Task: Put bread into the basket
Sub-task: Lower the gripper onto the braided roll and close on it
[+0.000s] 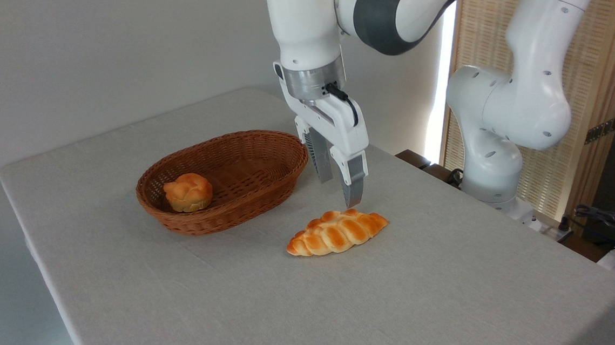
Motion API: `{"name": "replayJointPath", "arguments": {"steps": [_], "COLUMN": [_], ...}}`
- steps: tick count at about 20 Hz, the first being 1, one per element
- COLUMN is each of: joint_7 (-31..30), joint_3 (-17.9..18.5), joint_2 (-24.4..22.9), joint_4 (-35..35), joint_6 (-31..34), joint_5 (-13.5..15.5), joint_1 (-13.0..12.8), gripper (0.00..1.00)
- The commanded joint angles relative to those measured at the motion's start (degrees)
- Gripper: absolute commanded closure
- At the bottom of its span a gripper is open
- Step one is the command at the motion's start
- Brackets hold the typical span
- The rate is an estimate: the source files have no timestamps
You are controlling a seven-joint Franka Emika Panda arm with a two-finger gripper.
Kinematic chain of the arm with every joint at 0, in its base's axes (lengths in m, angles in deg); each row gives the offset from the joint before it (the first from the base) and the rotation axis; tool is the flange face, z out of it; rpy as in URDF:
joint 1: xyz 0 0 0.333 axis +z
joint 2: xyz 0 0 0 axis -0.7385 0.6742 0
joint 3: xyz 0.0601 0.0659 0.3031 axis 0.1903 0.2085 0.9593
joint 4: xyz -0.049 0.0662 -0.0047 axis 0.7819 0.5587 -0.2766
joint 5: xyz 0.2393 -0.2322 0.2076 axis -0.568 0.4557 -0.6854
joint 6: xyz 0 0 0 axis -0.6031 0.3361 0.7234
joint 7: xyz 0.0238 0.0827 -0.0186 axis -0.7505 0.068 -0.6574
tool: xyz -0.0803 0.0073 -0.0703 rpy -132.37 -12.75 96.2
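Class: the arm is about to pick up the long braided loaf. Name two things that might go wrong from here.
1. The open gripper hangs above the golden braided loaf's far edge, so closing there might clip or nudge it rather than grasp it.
2. The brown oval wicker basket already holds a small round bun; the loaf may land on it.

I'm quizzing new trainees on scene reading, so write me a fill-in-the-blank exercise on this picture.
1. The braided loaf lies on the ____, outside the basket.
2. The small round bun sits inside the ____.
3. The claw hangs above the loaf with its fingers ____, holding nothing.
4. The basket is to the ____ of the loaf in the picture.

Missing words: table; basket; open; left
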Motion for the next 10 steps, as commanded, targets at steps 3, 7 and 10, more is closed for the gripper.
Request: {"name": "replayJointPath", "arguments": {"steps": [3, 7, 10], "joint_7": [3.6, 3.5, 3.5], "joint_3": [0.7, 0.7, 0.7], "joint_2": [-1.0, -0.7, -0.7], "joint_4": [-4.0, -5.2, -7.2], "joint_6": [-6.0, -8.0, -11.1], "joint_5": [-1.0, -4.8, -5.0], "joint_1": [-0.4, -0.3, -0.3], "gripper": [0.0, 0.0, 0.0]}}
